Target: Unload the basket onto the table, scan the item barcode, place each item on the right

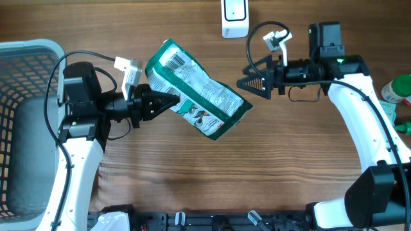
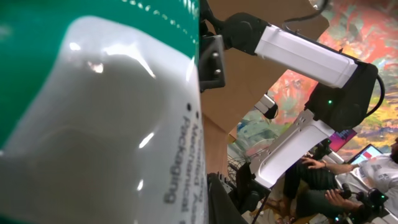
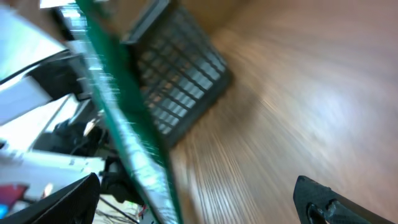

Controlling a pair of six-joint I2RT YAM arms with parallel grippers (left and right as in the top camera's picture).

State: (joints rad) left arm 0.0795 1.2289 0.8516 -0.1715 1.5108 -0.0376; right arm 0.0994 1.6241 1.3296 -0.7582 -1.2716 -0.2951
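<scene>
A green and white pouch (image 1: pixel 199 93) hangs tilted above the table, a barcode label (image 1: pixel 173 59) showing at its upper left end. My left gripper (image 1: pixel 173 100) is shut on the pouch's left edge. Through the left wrist camera the pouch (image 2: pixel 93 124) fills the left half, pressed against one dark finger (image 2: pixel 221 200). My right gripper (image 1: pixel 248 83) stands open just right of the pouch, apart from it. From the right wrist the pouch (image 3: pixel 124 124) appears edge-on between the wide-spread fingertips (image 3: pixel 329 202), touching neither.
A white scanner-like device (image 1: pixel 234 18) stands at the table's far edge. A light blue basket (image 1: pixel 26 51) sits at the left. A green-capped bottle (image 1: pixel 398 90) stands at the right edge. Bare wood lies below the pouch.
</scene>
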